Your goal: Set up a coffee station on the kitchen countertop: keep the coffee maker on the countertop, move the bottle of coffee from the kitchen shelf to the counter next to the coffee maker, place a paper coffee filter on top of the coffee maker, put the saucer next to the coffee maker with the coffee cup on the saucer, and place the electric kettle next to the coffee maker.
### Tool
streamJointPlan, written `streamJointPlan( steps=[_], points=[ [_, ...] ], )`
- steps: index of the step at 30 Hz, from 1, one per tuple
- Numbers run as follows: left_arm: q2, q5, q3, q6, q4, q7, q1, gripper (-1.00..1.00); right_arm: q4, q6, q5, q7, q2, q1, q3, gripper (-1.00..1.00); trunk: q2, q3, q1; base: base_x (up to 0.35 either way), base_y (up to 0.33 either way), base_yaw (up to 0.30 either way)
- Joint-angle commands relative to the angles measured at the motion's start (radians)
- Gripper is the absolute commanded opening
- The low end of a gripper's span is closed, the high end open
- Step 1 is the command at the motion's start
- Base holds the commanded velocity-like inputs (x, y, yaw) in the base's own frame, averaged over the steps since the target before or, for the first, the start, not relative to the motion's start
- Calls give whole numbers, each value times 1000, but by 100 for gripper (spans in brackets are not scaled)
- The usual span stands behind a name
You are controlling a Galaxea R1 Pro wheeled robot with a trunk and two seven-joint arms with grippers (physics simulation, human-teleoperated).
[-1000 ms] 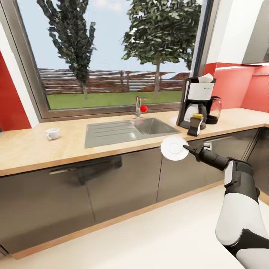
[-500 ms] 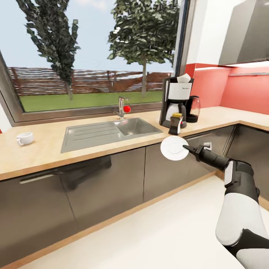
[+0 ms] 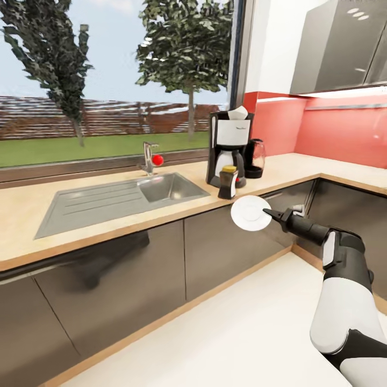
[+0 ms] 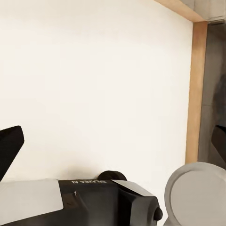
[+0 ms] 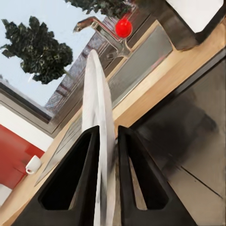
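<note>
1. The coffee cup (image 5: 33,164) is sitting on the counter (image 3: 107,215), well apart from the coffee maker (image 3: 230,148).
2. The right gripper (image 3: 270,214), jaws pinching the saucer (image 3: 250,213) edgewise, is holding it in front of the cabinets; it should be levelled before being lowered beside the machine, clear of the bottle of coffee (image 3: 228,182).

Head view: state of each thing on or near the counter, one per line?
saucer: held on edge, off the counter, in the right hand
coffee maker: upright on the kitchen countertop
paper coffee filter: on top of the coffee maker
bottle of coffee: upright, lid on, in front of the coffee maker
electric kettle: upright beside the coffee maker
coffee cup: upright on the countertop
</note>
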Motion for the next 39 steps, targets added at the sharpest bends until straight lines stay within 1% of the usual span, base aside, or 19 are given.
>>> streamJointPlan(
  steps=[1, 7, 10, 39],
  points=[
    [0, 10, -8, 10, 0, -4, -1, 100, 0, 9, 8, 12, 0, -1, -3, -100, 0, 0, 0, 264, -208, -245],
    [0, 10, -8, 10, 0, -4, -1, 100, 0, 9, 8, 12, 0, -1, -3, -100, 0, 4, 0, 262, -212, -252],
    [0, 10, -8, 10, 0, -4, -1, 100, -1, 9, 8, 12, 0, -1, -3, -100, 0, 4, 0, 203, -243, -129],
    [0, 10, -8, 10, 0, -4, -1, 100, -2, 9, 9, 12, 0, -1, -5, -100, 0, 5, 0, 168, -269, -6]
  ],
)
